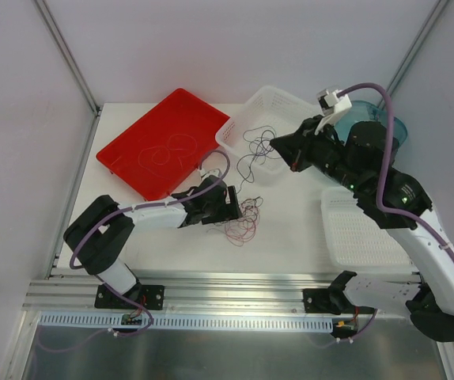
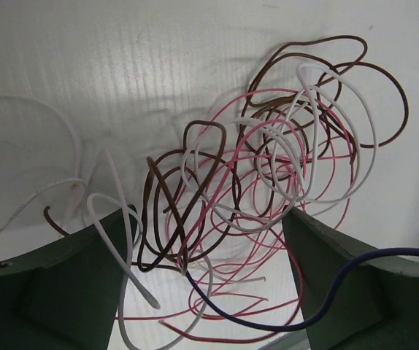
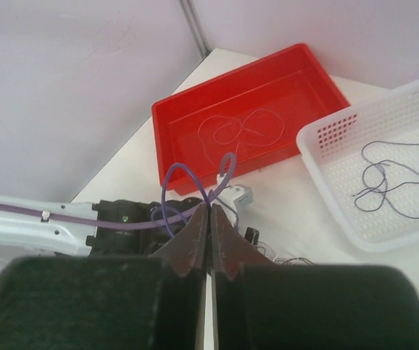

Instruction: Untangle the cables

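Nearest the arms' bases, the left tool (image 2: pixel 209 226) hangs released, its fingers spread either side of the knot of cables (image 2: pixel 268 168) lying on the white counter (image 1: pixel 290 237). The step in hand appears to be singling out one strand. It would go best by closing on a loop at the knot's outer edge, such as the dark purple strand (image 2: pixel 414 251) crossing the finger on the right of the wrist view. That loop should be drawn off slowly so the rest is not dragged along. The cables look hair-thin and springy: pink, brown, white and dark purple loops laced through one another. Farther back the right tool (image 3: pixel 210 219) is raised above the counter and clenched, with a dark purple strand held between its tips. Beyond, one whitish cable (image 3: pixel 240 131) lies in the red tray (image 3: pixel 282 80) and one purple cable (image 3: pixel 388 175) in the white basket (image 3: pixel 319 146).
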You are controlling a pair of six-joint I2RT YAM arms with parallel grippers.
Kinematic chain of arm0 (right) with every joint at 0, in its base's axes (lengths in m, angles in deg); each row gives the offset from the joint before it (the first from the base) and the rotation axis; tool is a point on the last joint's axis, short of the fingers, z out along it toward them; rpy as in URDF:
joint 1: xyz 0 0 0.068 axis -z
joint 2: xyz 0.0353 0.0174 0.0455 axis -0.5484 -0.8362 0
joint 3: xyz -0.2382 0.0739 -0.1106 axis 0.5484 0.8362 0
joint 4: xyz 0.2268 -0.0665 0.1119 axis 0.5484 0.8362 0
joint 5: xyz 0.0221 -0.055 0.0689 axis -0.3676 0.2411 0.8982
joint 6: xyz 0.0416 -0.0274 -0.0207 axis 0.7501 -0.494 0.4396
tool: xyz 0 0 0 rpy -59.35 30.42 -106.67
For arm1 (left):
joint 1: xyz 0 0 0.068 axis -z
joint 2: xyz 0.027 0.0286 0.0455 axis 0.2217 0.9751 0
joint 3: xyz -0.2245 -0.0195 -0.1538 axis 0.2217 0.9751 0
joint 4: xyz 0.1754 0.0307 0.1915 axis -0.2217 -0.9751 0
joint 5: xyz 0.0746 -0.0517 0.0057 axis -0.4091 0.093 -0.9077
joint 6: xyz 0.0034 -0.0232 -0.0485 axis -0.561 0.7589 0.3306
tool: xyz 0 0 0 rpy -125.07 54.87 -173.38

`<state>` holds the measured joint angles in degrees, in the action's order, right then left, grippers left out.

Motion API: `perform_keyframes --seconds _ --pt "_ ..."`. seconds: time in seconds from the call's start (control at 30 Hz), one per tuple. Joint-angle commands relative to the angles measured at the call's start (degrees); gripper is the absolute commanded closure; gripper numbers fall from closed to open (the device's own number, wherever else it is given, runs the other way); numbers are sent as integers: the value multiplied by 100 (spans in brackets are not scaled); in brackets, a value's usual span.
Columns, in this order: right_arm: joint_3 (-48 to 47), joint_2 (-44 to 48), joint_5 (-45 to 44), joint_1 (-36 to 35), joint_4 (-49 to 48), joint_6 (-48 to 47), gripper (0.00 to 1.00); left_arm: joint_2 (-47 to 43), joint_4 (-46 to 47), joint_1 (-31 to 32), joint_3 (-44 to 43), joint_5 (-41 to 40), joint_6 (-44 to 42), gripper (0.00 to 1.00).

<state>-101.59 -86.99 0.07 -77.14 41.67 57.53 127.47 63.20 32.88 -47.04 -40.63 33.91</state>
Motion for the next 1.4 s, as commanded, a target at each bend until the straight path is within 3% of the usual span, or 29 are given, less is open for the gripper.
perform_keyframes --seconds 0.0,0.37,0.63,0.83,1.13,1.37 --pt "-360 227 -567 19 119 -145 99 -16 119 -95 132 -308 143 19" --pt "-905 254 -1482 248 409 -866 99 -797 -13 -754 1283 -229 196 20" --pt "-932 -150 -1088 933 111 -875 99 -2017 -241 -799 1635 -97 -50 14" --pt "-1134 -765 -789 1505 -371 -804 99 -2793 -1198 -825 1004 193 -937 1" --pt "-1976 -2231 -569 1882 -979 -848 99 -3286 -2262 -1317 195 1176 -2053 1" --pt "-2338 -3549 -323 2400 -1260 -813 99 -2812 -2605 -1431 -754 1853 -3108 1"
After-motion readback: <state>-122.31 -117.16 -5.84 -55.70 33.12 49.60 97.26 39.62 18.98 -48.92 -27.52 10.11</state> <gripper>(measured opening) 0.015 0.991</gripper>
